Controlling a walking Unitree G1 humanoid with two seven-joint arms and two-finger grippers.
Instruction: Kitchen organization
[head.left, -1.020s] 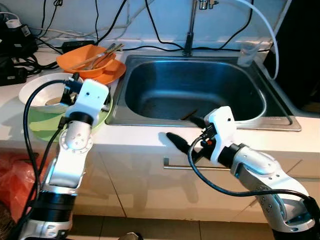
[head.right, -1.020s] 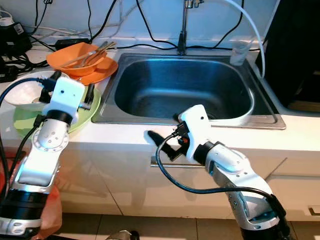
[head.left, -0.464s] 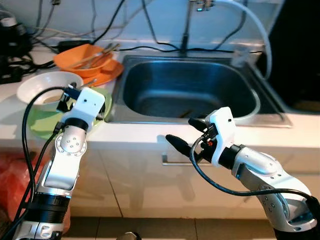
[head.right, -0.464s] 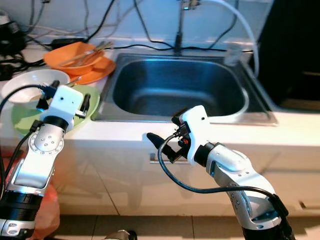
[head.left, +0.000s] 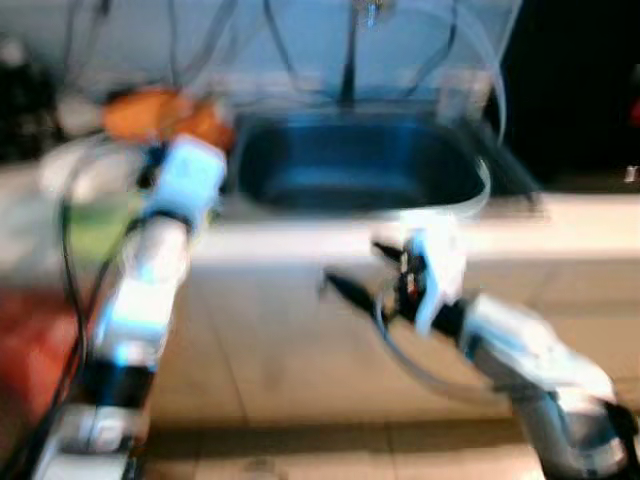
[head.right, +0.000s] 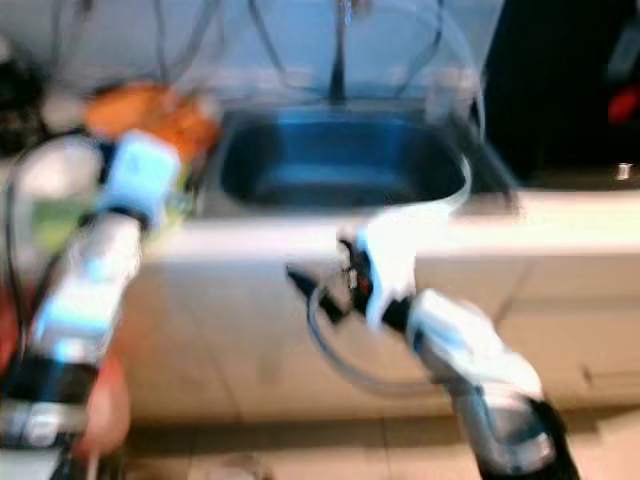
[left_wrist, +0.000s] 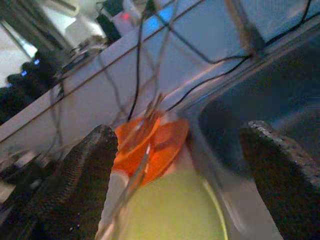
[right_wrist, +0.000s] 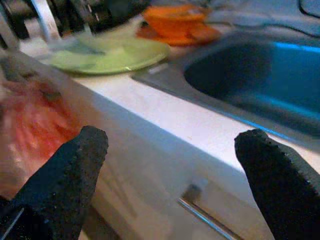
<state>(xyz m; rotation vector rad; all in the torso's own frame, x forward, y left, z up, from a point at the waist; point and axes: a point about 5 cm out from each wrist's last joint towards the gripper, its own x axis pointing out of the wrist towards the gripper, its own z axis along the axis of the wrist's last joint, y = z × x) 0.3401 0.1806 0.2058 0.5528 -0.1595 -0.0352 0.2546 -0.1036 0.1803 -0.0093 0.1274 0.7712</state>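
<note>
Blurred sink (head.left: 355, 160); both grippers apparently wide, empty.

Head views heavily motion-blurred; wrist views softly blurred, evenly lit.

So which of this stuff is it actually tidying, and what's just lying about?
Part of the job:
orange bowl
green plate
sink
left gripper and right gripper, both open, empty

Lying about:
cables
red bag
</note>
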